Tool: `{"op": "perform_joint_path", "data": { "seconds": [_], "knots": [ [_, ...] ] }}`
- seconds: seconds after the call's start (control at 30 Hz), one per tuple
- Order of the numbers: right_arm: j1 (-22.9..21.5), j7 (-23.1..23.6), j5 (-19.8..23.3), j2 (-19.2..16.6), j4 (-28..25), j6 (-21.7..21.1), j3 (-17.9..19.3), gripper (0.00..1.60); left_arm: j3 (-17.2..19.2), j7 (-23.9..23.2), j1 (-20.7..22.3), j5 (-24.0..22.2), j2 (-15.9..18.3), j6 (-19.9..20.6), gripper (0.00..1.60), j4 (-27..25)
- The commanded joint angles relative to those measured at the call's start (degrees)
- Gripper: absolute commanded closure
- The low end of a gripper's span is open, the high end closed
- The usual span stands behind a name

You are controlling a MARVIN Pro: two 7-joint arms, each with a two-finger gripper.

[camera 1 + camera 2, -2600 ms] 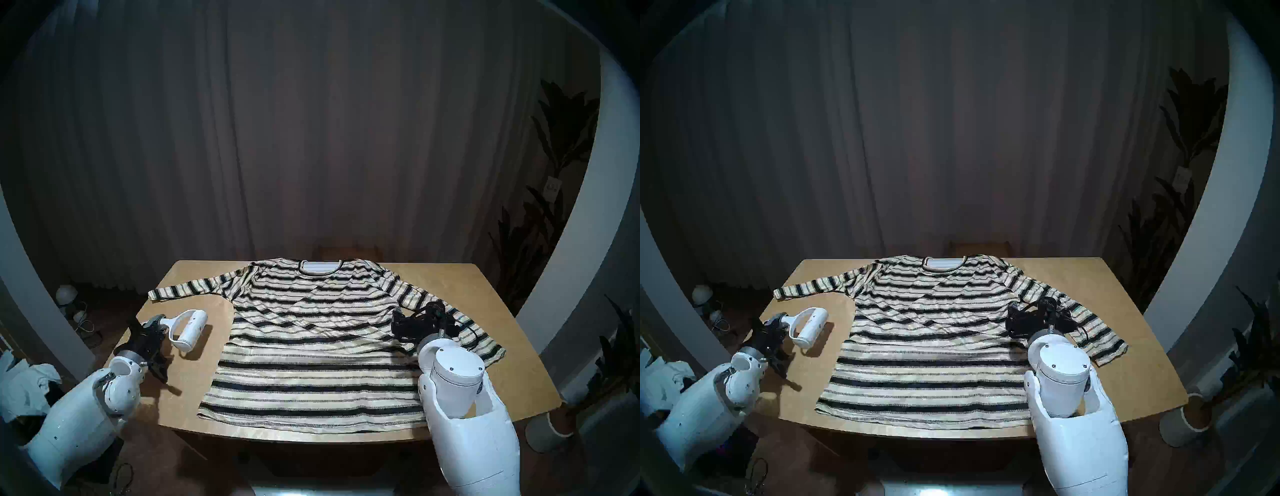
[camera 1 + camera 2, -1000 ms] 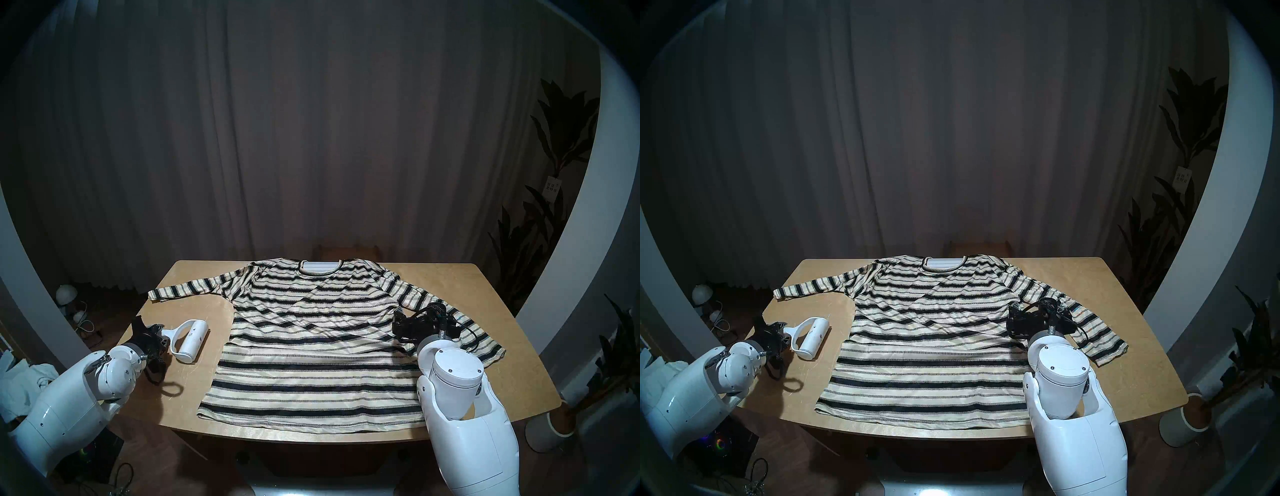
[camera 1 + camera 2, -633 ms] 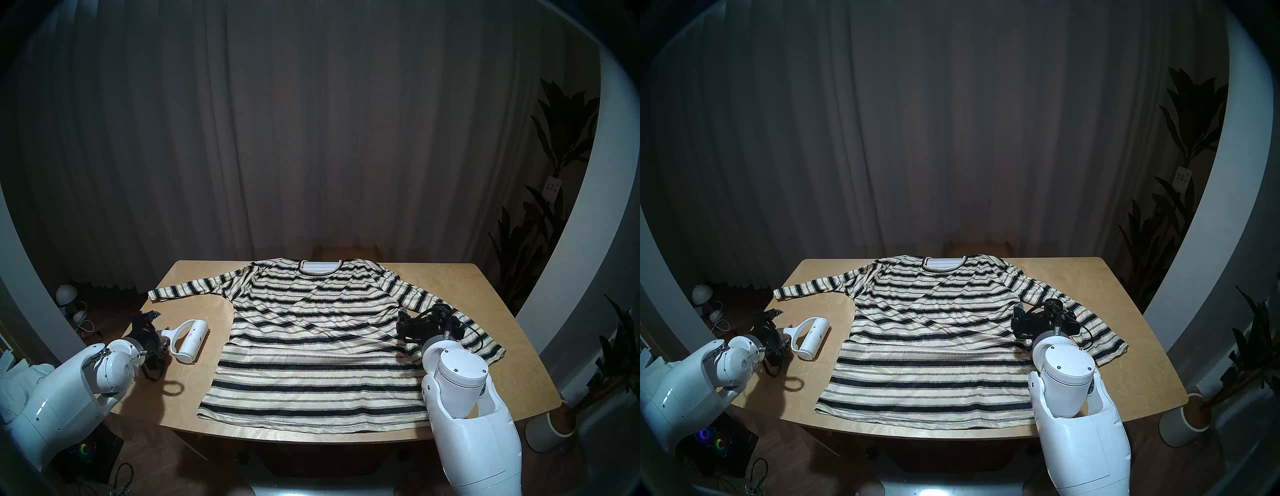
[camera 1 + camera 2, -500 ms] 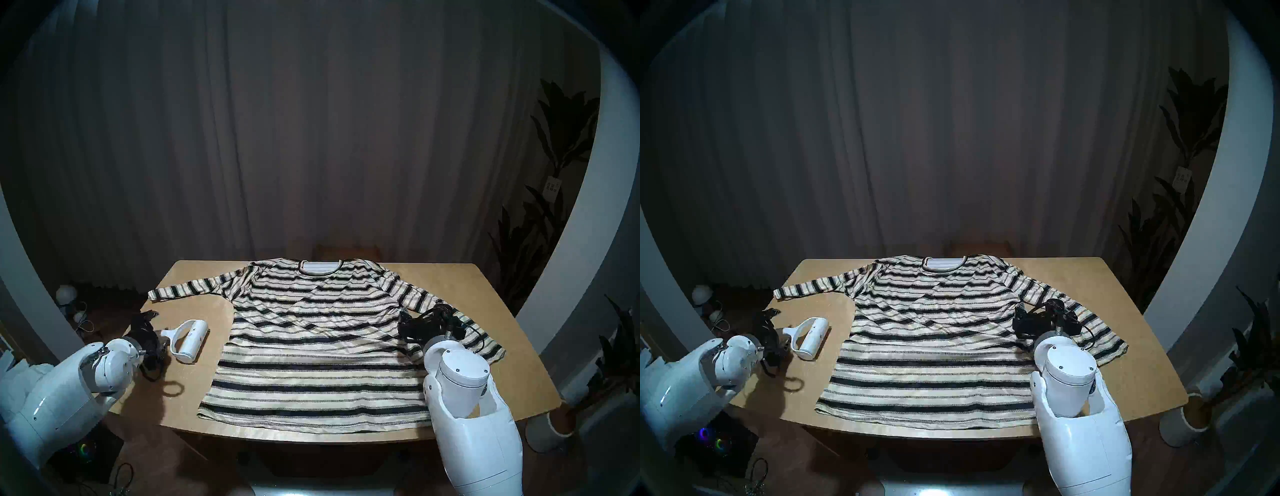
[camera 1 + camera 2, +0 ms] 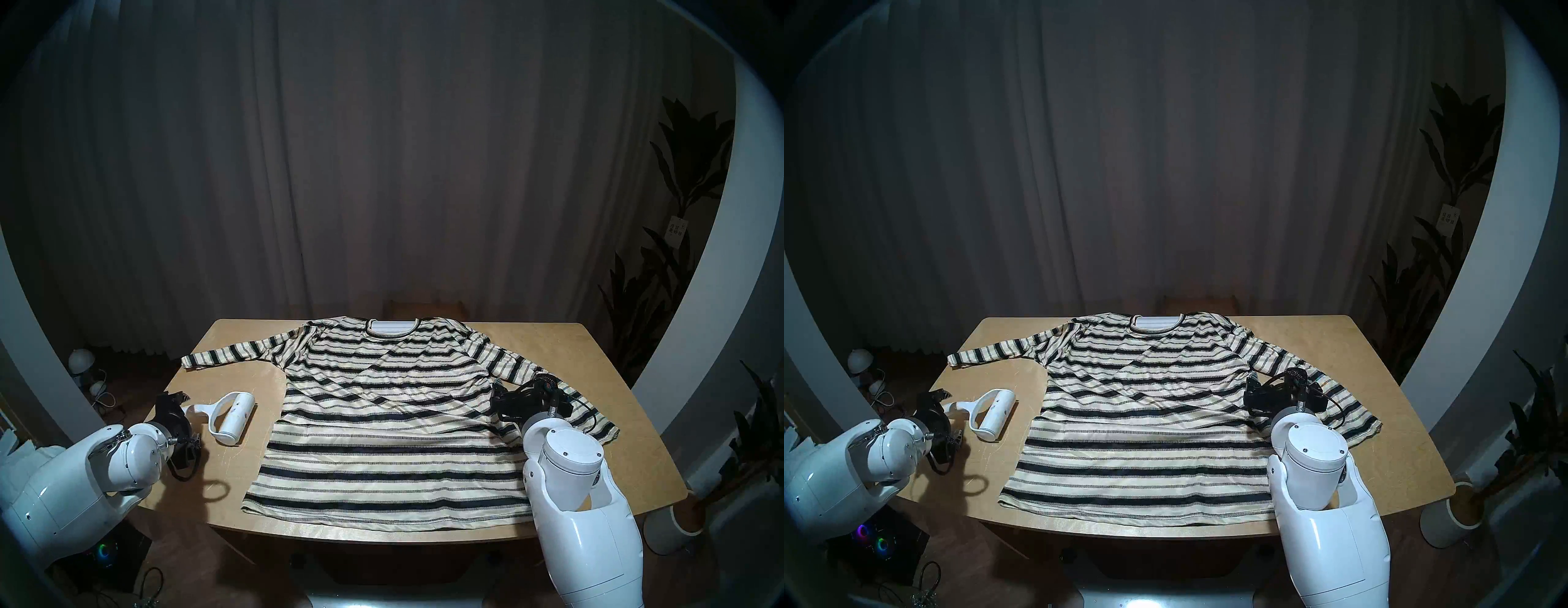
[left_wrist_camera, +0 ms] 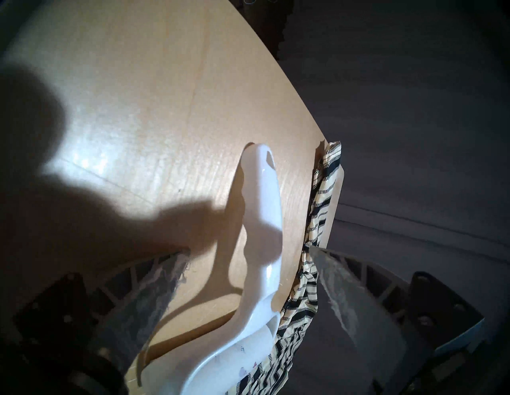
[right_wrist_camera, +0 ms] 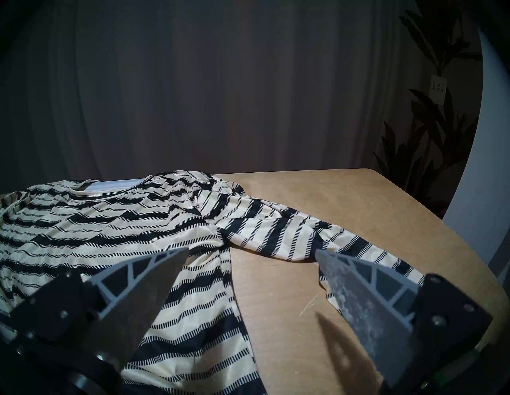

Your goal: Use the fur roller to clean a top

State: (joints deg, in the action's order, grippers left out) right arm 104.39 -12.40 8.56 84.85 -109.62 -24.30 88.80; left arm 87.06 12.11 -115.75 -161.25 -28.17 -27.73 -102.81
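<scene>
Left gripper (image 5: 178,403) of mine sits at the left edge of the wooden table (image 5: 564,352), its two fingers spread wide and holding nothing. In my left wrist view the fur roller's (image 5: 232,412) curved handle lies in the gap between those fingers, touching neither. The white roller rests flat on the bare wood, its handle pointing toward my left gripper and its fat cylinder just beside the left side of the top (image 5: 382,407), not on it. The cream and black striped top lies spread across the middle of the table, neck at the far edge, sleeves out to both sides. My right gripper (image 7: 249,255) hovers over the right sleeve, fingers wide apart and empty.
</scene>
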Motion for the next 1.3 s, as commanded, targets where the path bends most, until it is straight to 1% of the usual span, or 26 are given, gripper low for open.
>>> {"op": "perform_joint_path", "data": {
  "seconds": [0.0,0.03,0.07,0.17,0.23,0.27,0.3,0.33,0.37,0.43,0.47,0.5,0.53,0.57,0.6,0.63,0.7,0.73,0.8,0.83,0.97,1.27],
  "knots": [
    [-1.05,0.22,0.15,-0.01,-0.16,0.62,0.1,0.0,2.77,-0.64,-6.45,2.56,4.12,-6.77,0.0,-4.97],
    [-1.16,0.31,0.24,-0.04,-0.02,0.6,0.14,0.0,3.91,-0.91,-8.45,3.28,5.1,-8.68,0.0,-6.39],
    [-1.31,0.41,0.33,-0.08,0.17,0.6,0.21,0.0,4.14,-0.89,-8.56,3.91,5.52,-9.62,0.0,-6.9],
    [-1.73,0.65,0.55,-0.18,0.73,0.61,0.41,0.0,6.32,-1.2,-10.36,4.84,5.96,-12.38,0.0,-8.53],
    [-1.97,0.81,0.69,-0.27,1.22,0.61,0.59,0.0,7.73,-1.9,-12.55,6.95,7.72,-15.13,0.0,-9.59],
    [-2.02,0.9,0.76,-0.31,1.35,0.62,0.63,0.0,7.76,-2.31,-12.62,8.21,8.53,-15.39,0.0,-9.5],
    [-2.13,1.05,0.89,-0.33,1.54,0.68,0.7,0.0,8.61,-2.69,-13.88,9.3,9.11,-17.01,0.0,-10.15],
    [-2.16,1.17,1.02,-0.32,1.64,0.72,0.74,0.0,8.38,-2.92,-13.91,11.35,9.77,-17.28,0.0,-9.81],
    [-2.26,1.27,1.09,-0.35,1.79,0.76,0.79,0.0,8.52,-3.38,-14.63,12.75,10.93,-18.83,0.0,-10.11],
    [-2.49,1.51,1.28,-0.37,1.96,0.81,0.85,0.0,8.98,-4.3,-14.73,15.59,11.54,-20.22,0.0,-9.98],
    [-2.67,1.68,1.36,-0.43,2.04,0.94,0.85,0.0,8.87,-4.98,-15.04,17.0,13.59,-21.17,0.0,-9.88],
    [-2.85,1.83,1.45,-0.47,2.13,0.93,0.86,0.0,9.57,-5.45,-14.87,18.74,12.23,-21.73,0.0,-10.01],
    [-3.06,1.98,1.46,-0.58,2.11,1.0,0.81,0.0,9.33,-5.84,-14.82,20.13,13.81,-21.87,0.0,-9.71],
    [-3.28,2.11,1.46,-0.66,2.14,1.03,0.77,0.0,9.54,-6.3,-14.71,21.34,13.78,-22.4,0.0,-9.68],
    [-3.62,2.32,1.48,-0.78,2.18,1.13,0.65,0.0,9.57,-6.87,-14.98,22.88,15.01,-23.06,0.0,-9.58],
    [-3.91,2.47,1.48,-0.86,2.22,1.21,0.56,0.0,9.73,-7.23,-14.96,24.13,14.92,-23.41,0.0,-9.52],
    [-4.63,2.87,1.32,-1.13,2.24,1.41,0.2,0.0,9.78,-8.26,-15.31,26.86,16.4,-24.33,0.0,-9.07],
    [-4.94,3.03,1.15,-1.3,2.14,1.55,-0.04,0.0,9.76,-8.59,-15.16,27.66,16.58,-24.33,0.0,-8.83],
    [-5.69,3.52,0.96,-1.67,2.22,1.84,-0.53,0.0,9.73,-9.57,-15.68,30.86,17.27,-25.18,0.0,-8.41],
    [-6.02,3.67,0.67,-1.97,2.14,2.05,-0.87,0.0,9.7,-9.82,-15.58,31.65,17.48,-25.23,0.0,-8.16],
    [-7.65,4.53,-0.5,-3.18,2.24,2.85,-2.43,0.0,9.52,-11.79,-15.73,37.16,18.52,-25.69,0.0,-7.09],
    [-10.8,5.69,-3.09,-4.92,3.36,4.07,-4.54,0.0,8.5,-15.02,-15.81,48.04,19.95,-24.45,0.0,-5.04]
  ]
}}
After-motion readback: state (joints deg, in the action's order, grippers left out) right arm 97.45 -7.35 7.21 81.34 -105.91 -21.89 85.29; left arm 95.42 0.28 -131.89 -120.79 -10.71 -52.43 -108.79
